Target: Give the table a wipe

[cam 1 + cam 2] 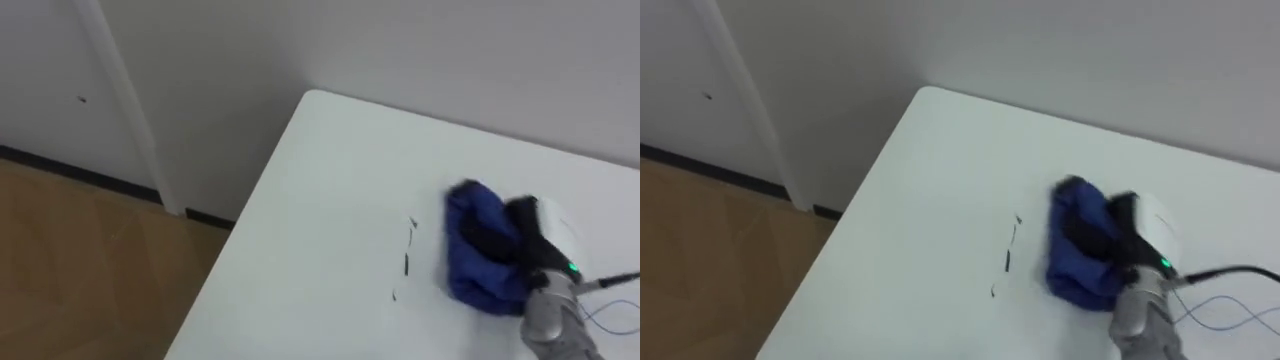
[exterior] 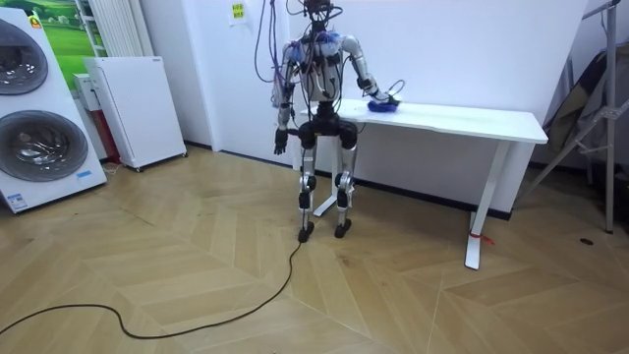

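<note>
A bunched blue cloth (image 1: 478,268) (image 1: 1078,268) lies on the white table (image 1: 320,210) towards its right part, near the back. My right hand (image 1: 538,222) (image 1: 1148,224) comes in from the lower right and rests on top of the cloth, with its dark fingers curled into the folds. Thin dark marks (image 1: 408,252) (image 1: 1009,256) streak the tabletop just left of the cloth. In the room view I stand at the table's left end (image 2: 462,120), the cloth (image 2: 378,104) under my right hand. My left hand (image 2: 280,146) hangs at my side.
The table's back edge runs along a white wall, and its rounded corner (image 1: 310,95) is at the far left. Wooden floor (image 1: 80,260) lies beyond the left edge. A washing machine (image 2: 34,108) and a white cabinet (image 2: 138,108) stand off to the room view's left.
</note>
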### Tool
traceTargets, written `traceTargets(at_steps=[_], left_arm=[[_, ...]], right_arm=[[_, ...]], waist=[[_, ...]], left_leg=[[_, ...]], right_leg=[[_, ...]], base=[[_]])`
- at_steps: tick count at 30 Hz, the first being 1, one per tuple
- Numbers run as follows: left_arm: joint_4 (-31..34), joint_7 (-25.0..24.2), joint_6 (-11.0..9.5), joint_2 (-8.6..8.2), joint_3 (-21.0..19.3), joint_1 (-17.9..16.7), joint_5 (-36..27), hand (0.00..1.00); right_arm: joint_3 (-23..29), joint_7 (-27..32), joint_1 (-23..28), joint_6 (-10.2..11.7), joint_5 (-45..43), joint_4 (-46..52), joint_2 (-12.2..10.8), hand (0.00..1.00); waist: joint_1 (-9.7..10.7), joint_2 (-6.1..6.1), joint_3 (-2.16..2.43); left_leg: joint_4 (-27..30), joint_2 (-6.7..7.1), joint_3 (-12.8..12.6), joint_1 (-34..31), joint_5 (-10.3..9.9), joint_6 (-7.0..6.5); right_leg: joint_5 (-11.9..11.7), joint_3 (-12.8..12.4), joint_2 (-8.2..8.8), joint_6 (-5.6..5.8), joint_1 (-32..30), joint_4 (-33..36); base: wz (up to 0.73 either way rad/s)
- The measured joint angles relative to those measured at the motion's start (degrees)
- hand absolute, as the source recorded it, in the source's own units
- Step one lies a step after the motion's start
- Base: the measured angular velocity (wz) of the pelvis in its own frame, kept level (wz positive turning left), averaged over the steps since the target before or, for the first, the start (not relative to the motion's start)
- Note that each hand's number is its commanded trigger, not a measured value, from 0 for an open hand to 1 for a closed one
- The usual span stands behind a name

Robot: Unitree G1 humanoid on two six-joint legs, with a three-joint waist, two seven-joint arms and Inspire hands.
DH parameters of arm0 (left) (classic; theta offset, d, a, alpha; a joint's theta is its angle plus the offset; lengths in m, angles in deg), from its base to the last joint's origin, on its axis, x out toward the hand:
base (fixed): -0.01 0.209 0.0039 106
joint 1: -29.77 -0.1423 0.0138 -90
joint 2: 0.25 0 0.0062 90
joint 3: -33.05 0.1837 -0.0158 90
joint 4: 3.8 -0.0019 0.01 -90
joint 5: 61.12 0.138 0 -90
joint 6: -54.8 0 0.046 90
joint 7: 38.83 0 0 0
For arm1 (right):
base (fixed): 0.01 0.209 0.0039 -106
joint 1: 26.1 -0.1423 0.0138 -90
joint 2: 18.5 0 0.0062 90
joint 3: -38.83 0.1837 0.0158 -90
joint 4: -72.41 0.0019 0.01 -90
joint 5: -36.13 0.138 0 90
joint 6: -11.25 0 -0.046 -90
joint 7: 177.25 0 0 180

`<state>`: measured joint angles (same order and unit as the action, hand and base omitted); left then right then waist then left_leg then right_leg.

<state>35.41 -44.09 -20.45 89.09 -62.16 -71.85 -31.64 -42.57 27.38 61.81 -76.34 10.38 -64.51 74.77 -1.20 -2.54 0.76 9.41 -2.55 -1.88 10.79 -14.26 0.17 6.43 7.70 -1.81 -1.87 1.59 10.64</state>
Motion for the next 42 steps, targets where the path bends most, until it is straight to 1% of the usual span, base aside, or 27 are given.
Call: traceTargets(at_steps=[1, 2, 4, 6, 9, 11, 12, 14, 15, 16, 17, 18, 19, 20, 21, 22, 24, 26, 27, 29, 31, 33, 35, 36, 37, 39, 42], left_arm=[[0.0, 0.4, 0.0, 0.75, -1.5, -0.8, 0.0, 0.0], [-0.1, 0.8, 0.1, 1.01, -1.9, -1.2, 0.0, 0.0], [-0.1, 1.3, 0.3, 1.15, -3.1, -2.9, 0.0, 0.0], [-0.1, 1.3, 0.3, 0.98, -3.1, -3.5, -0.1, 0.0], [-0.1, 1.3, 0.1, 0.81, -2.6, -2.7, -0.3, 0.0], [0.1, 1.3, 0.1, 0.83, -1.0, -1.6, -0.8, 0.0], [0.2, 1.3, -0.1, 0.62, -0.1, -0.7, -0.7, 0.0], [0.1, 1.3, -0.1, -0.14, 0.4, 0.6, -0.7, 0.0], [0.0, 1.3, 0.0, -0.46, 1.5, 1.0, -0.6, 0.0], [-0.8, 1.3, 0.1, -0.9, 2.5, 1.8, -0.6, 0.0], [-1.3, 1.3, 0.3, -1.09, 3.2, 2.2, -0.5, 0.0], [-2.5, 1.3, 0.3, -1.54, 4.5, 3.2, -0.5, 0.0], [-3.5, 1.4, 0.3, -1.7, 6.7, 4.4, -0.7, 0.0], [-3.7, 1.4, 0.4, -1.81, 7.9, 4.9, -0.7, 0.0], [-3.6, 1.9, 0.4, -2.38, 9.8, 5.8, -0.6, 0.0], [-3.2, 2.6, 0.4, -3.52, 10.5, 6.4, -0.6, 0.0], [-1.6, 2.6, 0.2, -4.47, 11.0, 6.0, -0.6, 0.0], [-0.6, 2.6, 0.6, -4.47, 11.0, 5.0, -0.6, 0.0], [0.5, 2.6, 1.5, -4.33, 10.9, 3.8, -0.7, 0.0], [1.2, 2.5, 2.4, -4.31, 10.9, 2.5, -0.7, 0.0], [2.0, 2.5, 2.3, -4.27, 10.5, 1.9, -0.6, 0.0], [1.9, 2.6, 2.1, -4.08, 9.0, 2.1, 0.1, 0.0], [1.5, 2.6, 1.6, -3.25, 7.6, 2.1, 0.2, 0.0], [0.6, 2.8, 1.2, -2.89, 5.9, 2.1, 0.6, 0.0], [-0.1, 3.7, 1.2, -2.54, 4.8, 1.8, 0.8, 0.0], [-0.8, 4.4, 1.3, -2.03, 3.2, 0.8, 1.0, 0.0], [-0.9, 4.6, 1.4, -1.41, 2.8, -0.5, 0.7, 0.0]], right_arm=[[2.9, 0.9, 0.3, -0.1, 1.9, -4.1, 2.0, 1.0], [4.4, 1.1, 0.3, -0.3, 2.8, -5.7, 2.7, 1.0], [9.4, 2.2, 1.3, -1.8, 5.4, -9.1, 4.2, 1.0], [11.3, 2.9, 2.3, -2.5, 7.1, -9.5, 4.2, 1.0], [10.7, 3.5, 2.8, -2.5, 7.2, -9.3, 4.0, 1.0], [9.1, 4.0, 3.3, -3.8, 7.2, -6.9, 3.6, 1.0], [8.3, 4.5, 3.3, -5.2, 5.4, -5.0, 3.0, 1.0], [6.1, 4.8, 3.4, -7.8, 2.6, -0.8, 1.9, 1.0], [3.4, 4.3, 3.4, -9.8, -1.0, 3.5, 0.1, 1.0], [-1.0, 3.7, 3.4, -11.6, -5.5, 8.4, -1.7, 1.0], [-3.7, 2.9, 3.4, -12.8, -8.4, 11.5, -2.7, 1.0], [-9.6, 0.6, 3.4, -14.3, -14.1, 18.0, -3.8, 1.0], [-16.8, -2.0, 3.3, -14.9, -18.9, 23.6, -5.1, 1.0], [-20.5, -3.0, 3.0, -15.0, -20.6, 25.7, -5.5, 1.0], [-27.0, -5.0, 1.7, -14.8, -23.2, 28.1, -6.5, 1.0], [-31.3, -6.7, -0.4, -13.9, -25.7, 28.2, -7.9, 1.0], [-34.0, -8.2, -2.5, -13.2, -28.9, 28.2, -9.0, 1.0], [-34.0, -8.6, -3.0, -13.0, -29.1, 28.2, -8.9, 1.0], [-33.5, -8.3, -2.6, -12.8, -29.1, 28.4, -8.5, 1.0], [-31.9, -7.2, -1.2, -11.8, -29.0, 28.3, -8.3, 1.0], [-29.6, -3.4, 1.2, -8.5, -28.2, 26.6, -8.2, 1.0], [-27.0, -0.4, 2.5, -6.2, -27.7, 24.8, -8.1, 1.0], [-23.6, 3.0, 4.9, -4.1, -24.9, 22.7, -7.6, 1.0], [-20.8, 5.2, 6.3, -2.7, -22.8, 21.0, -7.2, 1.0], [-18.3, 7.2, 7.3, -2.2, -20.6, 19.4, -6.7, 1.0], [-14.7, 9.2, 8.3, -1.7, -16.7, 16.4, -5.8, 1.0], [-9.3, 9.8, 8.1, -1.0, -12.5, 12.0, -4.7, 1.0]], waist=[[0.2, -0.42, -0.15], [0.4, -0.59, -0.15], [1.8, -0.87, -0.1], [2.9, -0.96, -0.1], [3.4, -0.98, -0.19], [3.1, -0.54, -0.18], [2.9, -0.12, -0.26], [1.5, 0.2, -0.35], [0.2, 0.42, -0.39], [-1.3, 0.74, -0.38], [-1.9, 0.74, -0.39], [-3.2, 0.8, -0.42], [-4.0, 0.87, -0.48], [-4.4, 0.92, -0.52], [-5.7, 1.23, -0.72], [-6.6, 1.62, -1.0], [-8.0, 2.08, -1.14], [-8.7, 2.05, -1.05], [-8.5, 1.97, -1.0], [-7.8, 1.98, -1.0], [-5.8, 1.93, -1.0], [-5.4, 1.75, -0.86], [-5.0, 1.63, -0.75], [-4.5, 1.54, -0.64], [-3.6, 1.51, -0.51], [-3.2, 1.48, -0.24], [-2.7, 1.43, -0.16]], left_leg=[[0.0, 0.02, -0.9, 0.0, 0.0, 0.0], [0.0, 0.04, -1.3, -0.1, 0.0, 0.0], [0.0, 0.21, -1.5, -0.1, 0.0, -0.01], [0.0, 0.22, -1.6, 0.1, 0.0, -0.01], [0.0, 0.06, -2.6, 0.5, 0.0, -0.03], [-0.2, -0.07, -2.7, 0.9, -0.2, -0.21], [-0.4, -0.22, -2.8, 1.1, -0.3, -0.44], [-0.9, -0.28, -3.0, 1.5, -0.4, -0.46], [-1.1, -0.35, -2.9, 1.6, -0.5, -0.34], [-1.0, -0.7, -2.7, 1.6, -1.0, -0.2], [-0.8, -0.76, -2.6, 1.6, -1.1, -0.14], [-0.6, -0.95, -2.2, 1.6, -1.2, 0.0], [-0.8, -1.16, -1.4, 1.6, -1.3, 0.18], [-0.8, -1.22, -1.0, 1.6, -1.3, 0.26], [-0.9, -1.35, -0.7, 1.5, -1.3, 0.44], [-0.8, -1.35, 0.0, 1.2, -1.3, 0.48], [-0.7, -1.11, 1.6, 0.4, -1.2, 0.48], [-0.7, -0.91, 3.2, -0.2, -1.2, 0.43], [-0.5, -0.87, 3.7, -0.4, -1.2, 0.41], [0.1, -0.77, 3.6, -0.5, -1.1, 0.37], [0.3, -0.51, 3.3, -0.7, -1.0, 0.11], [0.2, -0.44, 2.1, -0.6, -0.8, -0.15], [0.2, -0.28, 1.4, -0.3, -0.7, -0.3], [0.2, -0.08, 0.4, -0.2, -0.6, -0.5], [0.2, 0.18, 0.2, -0.1, -0.5, -0.65], [0.0, 0.35, -1.1, 0.5, -0.5, -0.74], [-0.1, 0.42, -1.1, 0.7, -0.7, -1.21]], right_leg=[[0.1, -0.3, 0.06, 0.1, 0.5, -0.1], [0.1, -0.5, 0.12, 0.14, 0.5, 0.0], [0.1, -0.8, 0.25, 0.21, 0.5, 0.0], [0.2, -1.6, 0.15, 0.24, 0.6, 0.1], [0.2, -2.7, -0.31, 0.16, 0.4, 0.1], [0.2, -2.9, -0.52, 0.13, 0.5, 0.2], [0.1, -3.0, -0.78, 0.06, 0.4, 0.3], [0.0, -4.1, -1.32, -0.12, -0.3, 1.2], [-0.4, -4.8, -1.68, -0.61, -1.0, 1.9], [-0.9, -5.0, -2.33, -0.98, -1.5, 1.9], [-1.1, -5.0, -2.42, -1.14, -1.8, 1.9], [-1.4, -4.6, -2.44, -1.54, -2.1, 2.0], [-1.6, -4.4, -2.7, -1.83, -2.2, 2.0], [-1.6, -4.3, -2.95, -1.96, -2.2, 2.0], [-1.7, -4.4, -3.35, -2.07, -2.2, 2.0], [-1.6, -4.3, -3.35, -2.05, -2.2, 1.9], [-1.2, -3.3, -2.82, -1.91, -2.4, 2.0], [-0.6, -2.3, -2.36, -1.74, -2.4, 2.0], [-0.4, -1.3, -2.13, -1.63, -2.3, 2.0], [-0.1, -0.4, -1.71, -1.39, -1.7, 1.5], [0.0, 0.2, -1.09, -0.97, -0.7, 0.7], [-0.3, 0.3, -0.94, -0.57, -0.2, -0.4], [-0.5, 0.3, -0.65, -0.29, 0.6, -1.0], [-0.4, 0.2, -0.33, -0.01, 0.8, -1.1], [-0.3, 0.0, -0.05, 0.33, 1.3, -1.2], [-0.2, -0.9, 0.18, 0.72, 1.5, -1.1], [-0.3, -1.0, 0.44, 1.07, 2.1, -0.9]], base=[[0.0], [-0.06], [-0.05], [-0.07], [-0.15], [-0.11], [-0.18], [-0.43], [-0.85], [-0.9], [-0.83], [-0.51], [-0.32], [0.0], [0.2], [0.27], [0.45], [0.45], [0.33], [0.32], [0.38], [0.17], [0.16], [0.26], [0.29], [0.09], [0.03]])
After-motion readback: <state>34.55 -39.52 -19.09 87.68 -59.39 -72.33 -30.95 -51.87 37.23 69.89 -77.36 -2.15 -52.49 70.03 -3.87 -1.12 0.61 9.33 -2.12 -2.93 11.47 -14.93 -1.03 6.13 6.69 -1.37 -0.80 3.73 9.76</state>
